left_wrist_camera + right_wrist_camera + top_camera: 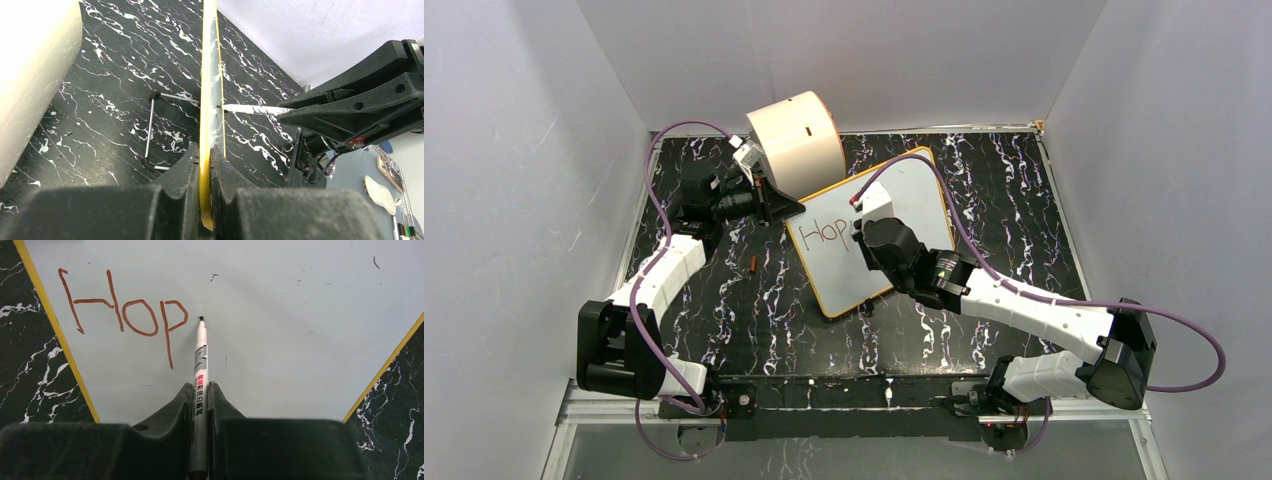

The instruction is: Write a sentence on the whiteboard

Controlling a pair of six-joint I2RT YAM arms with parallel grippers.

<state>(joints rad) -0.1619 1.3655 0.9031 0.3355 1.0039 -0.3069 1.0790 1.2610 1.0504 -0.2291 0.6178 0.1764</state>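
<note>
The right tool (200,390) is clamped tight on a slim marker (200,355), whose tip sits just right of the "p" on the whiteboard (300,340). From this angle I can't quite swear it is pressing on the surface. The next letter wants a light, even touch. I'd begin it close beside the "p", hold it to the height of the "o", and leave room along the line for the words to come. The left tool (205,152) pinches the board's yellow rim at its far left corner and should hold firm so the strokes don't push the board about. The sentence (142,334) so far reads "Hop", in thin red-brown strokes near the board's left edge. The glossy white board sits mid-tabletop (754,300), angled, just near of a cream drum (799,135).
</note>
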